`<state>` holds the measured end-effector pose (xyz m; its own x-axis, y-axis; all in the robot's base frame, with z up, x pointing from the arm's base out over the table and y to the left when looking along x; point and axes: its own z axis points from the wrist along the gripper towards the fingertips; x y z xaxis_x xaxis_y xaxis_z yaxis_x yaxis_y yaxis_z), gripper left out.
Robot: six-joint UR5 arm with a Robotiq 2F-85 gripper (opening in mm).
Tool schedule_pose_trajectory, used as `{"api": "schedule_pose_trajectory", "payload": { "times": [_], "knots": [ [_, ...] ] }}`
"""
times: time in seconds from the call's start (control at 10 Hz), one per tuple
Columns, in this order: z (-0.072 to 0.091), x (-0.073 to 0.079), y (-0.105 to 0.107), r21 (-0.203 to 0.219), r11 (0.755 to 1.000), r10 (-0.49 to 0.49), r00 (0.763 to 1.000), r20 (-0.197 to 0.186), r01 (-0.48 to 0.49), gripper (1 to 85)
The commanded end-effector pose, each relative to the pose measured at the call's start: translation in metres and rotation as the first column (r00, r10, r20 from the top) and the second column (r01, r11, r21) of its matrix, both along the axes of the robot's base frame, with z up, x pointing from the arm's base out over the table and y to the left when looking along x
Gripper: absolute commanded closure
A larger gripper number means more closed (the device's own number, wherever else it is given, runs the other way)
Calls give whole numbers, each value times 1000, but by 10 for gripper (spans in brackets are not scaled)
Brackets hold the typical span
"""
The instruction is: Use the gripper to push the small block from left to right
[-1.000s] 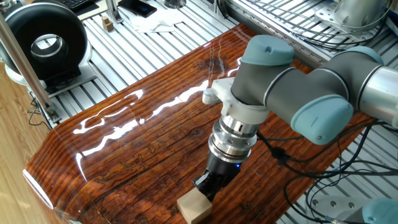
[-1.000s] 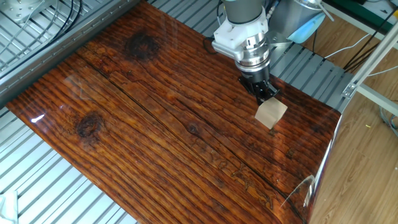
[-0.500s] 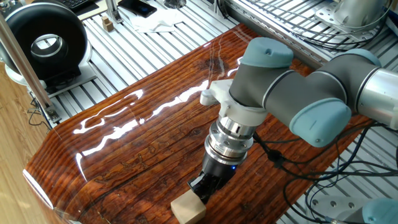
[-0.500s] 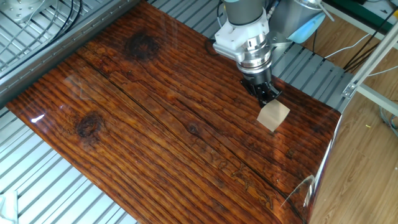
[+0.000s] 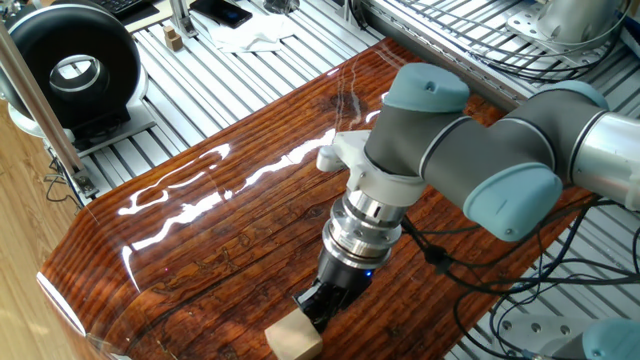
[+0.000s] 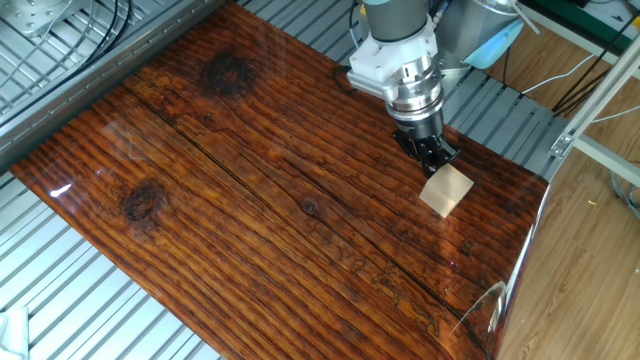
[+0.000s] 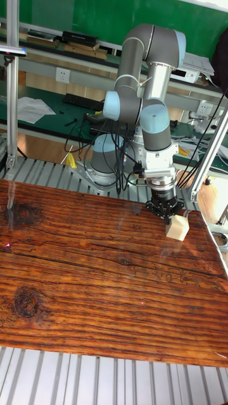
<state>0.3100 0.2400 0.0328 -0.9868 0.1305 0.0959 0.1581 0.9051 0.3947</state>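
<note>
The small block (image 5: 292,340) is a plain tan wooden cuboid lying on the dark glossy wooden table (image 5: 220,220), close to its end edge. My gripper (image 5: 318,305), a black claw under a silver wrist, reaches down to the board with its fingers together, and its tips press against the block's side. In the other fixed view the block (image 6: 446,189) lies just beyond the gripper (image 6: 437,160), a short way from the table's right edge. The tall fixed view shows the block (image 7: 178,228) at the far right of the board, touching the gripper (image 7: 166,212).
A black round device (image 5: 70,65) and a metal post (image 5: 40,100) stand on the slatted metal bench beyond the table. A tiny wooden piece (image 5: 174,40) and a white cloth (image 5: 250,35) lie further back. Cables (image 5: 450,250) hang from the arm beside the table.
The gripper has slid along the board with the block ahead of it. Both have moved closer to the table's right end edge.
</note>
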Motion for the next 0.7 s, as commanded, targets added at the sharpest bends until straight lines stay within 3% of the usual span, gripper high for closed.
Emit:
{"api": "schedule_pose_trajectory", "payload": {
  "times": [0.0,0.6],
  "knots": [
    [3,5,13,29,999,-16,1000,7,15,847],
    [-1,8,19,32,999,-19,1000,14,18,847]
  ]
}}
